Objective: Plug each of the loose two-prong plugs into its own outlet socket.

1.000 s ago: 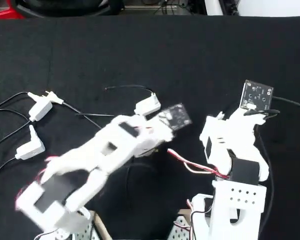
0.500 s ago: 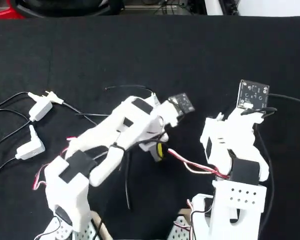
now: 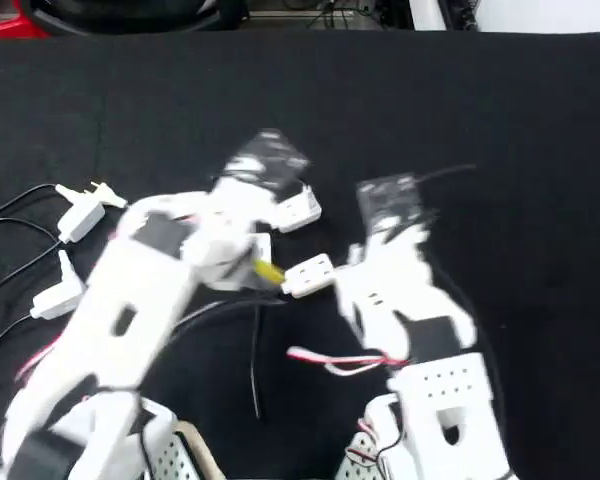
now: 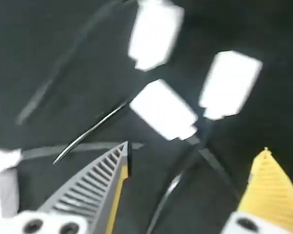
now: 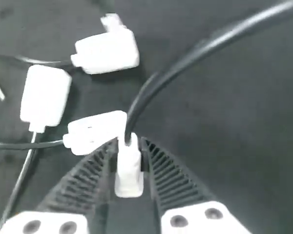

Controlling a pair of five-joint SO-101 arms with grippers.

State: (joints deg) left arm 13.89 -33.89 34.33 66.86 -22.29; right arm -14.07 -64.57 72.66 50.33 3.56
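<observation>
Overhead, we saw both arms leaning in over the middle of the black bench (image 3: 500,110), their tips close together. The left end effector (image 4: 195,148) stood wide open, its grey finger (image 4: 100,180) and yellow finger (image 4: 268,183) well apart with nothing between them. Beyond those fingers its wrist camera caught a cluster of white pieces (image 4: 166,109) lying near one another on the bench, and we could not tell plugs from sockets among them.

The right end effector (image 5: 128,146) was narrowed down onto a small white connector (image 5: 128,173), pinched between both ribbed fingers. A thick black cable (image 5: 195,53) ran from the connector's far end and curved away across the bench. We could not tell whether this held piece was a plug or a socket.

A white socket (image 3: 308,275) showing four holes lay between the two arms' tips, in the middle of the bench. In the right wrist view it sat just beside the held connector, and we could not tell whether the two touched. A second white socket (image 3: 298,210) lay a little farther toward the far edge.

Near the left edge lay a pronged plug (image 3: 80,215) and, closer to the front edge, another white plug (image 3: 60,295). They were apart from each other and well apart from both arms' tips. Thin black cords (image 3: 10,215) ran from them off the left edge.
</observation>
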